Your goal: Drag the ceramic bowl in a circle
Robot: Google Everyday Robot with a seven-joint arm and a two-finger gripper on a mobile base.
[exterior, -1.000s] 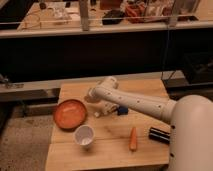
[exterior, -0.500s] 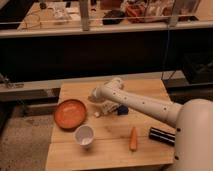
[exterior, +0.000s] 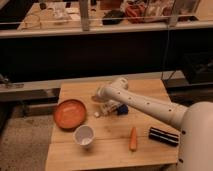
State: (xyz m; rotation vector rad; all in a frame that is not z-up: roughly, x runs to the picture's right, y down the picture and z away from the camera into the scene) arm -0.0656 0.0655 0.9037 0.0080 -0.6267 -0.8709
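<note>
The ceramic bowl (exterior: 70, 113) is a shallow orange-red dish on the left part of the wooden table (exterior: 107, 147). My white arm reaches in from the lower right across the table. My gripper (exterior: 103, 106) hangs low over the table's middle, a short way right of the bowl's rim and apart from it. A small white piece (exterior: 97, 114) lies on the table just below the gripper.
A white cup (exterior: 84, 135) stands in front of the bowl. A carrot (exterior: 133, 138) lies right of the cup and a black object (exterior: 163, 136) lies near the right edge. A blue item (exterior: 121, 109) sits under the arm. A light-coloured railing runs behind the table.
The gripper has shifted a little to the right and toward the front, away from the bowl. The bowl, cup and carrot have not moved.
</note>
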